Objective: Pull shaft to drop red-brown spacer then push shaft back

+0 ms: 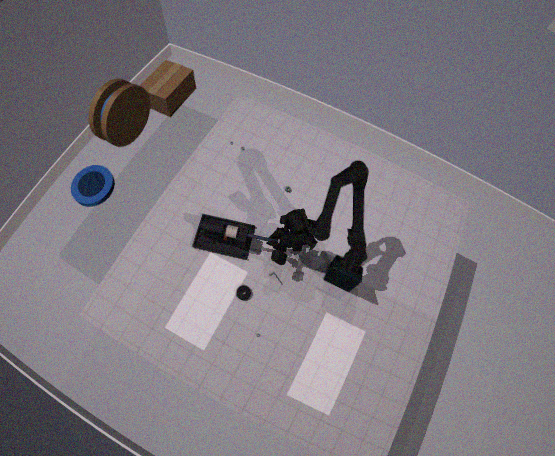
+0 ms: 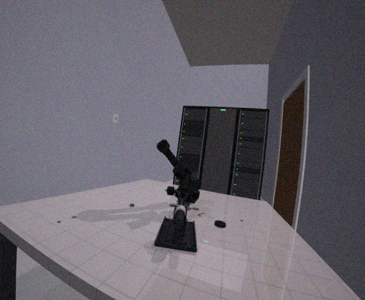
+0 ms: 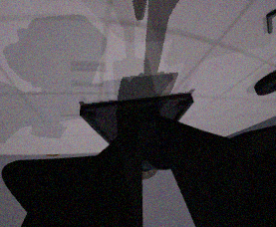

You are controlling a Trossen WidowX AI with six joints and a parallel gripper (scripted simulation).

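Note:
The dark fixture base [image 1: 222, 251] [image 2: 160, 242] carries the big housing block [image 2: 179, 224]. A cream spacer [image 1: 231, 231] [image 2: 180, 209] sits on the shaft in front of it. A small red-brown patch, likely the red-brown spacer [image 1: 225, 238], shows low beside the cream one, off the shaft's line; whether it rests flat is too small to tell. The thin shaft [image 1: 260, 237] runs from the fixture to my gripper [image 1: 272, 240], which is shut on it. Dark fingers hide the grip in the wrist view. Other spacers are not clearly seen.
A black round disc [image 1: 246, 292] [image 2: 219, 224] [image 3: 272, 82] and a small hex key [image 1: 276, 277] [image 2: 200, 214] [image 3: 270, 21] lie beside the arm. A small nut [image 1: 288, 189] [image 2: 132, 204] lies on the other side. Server racks stand behind.

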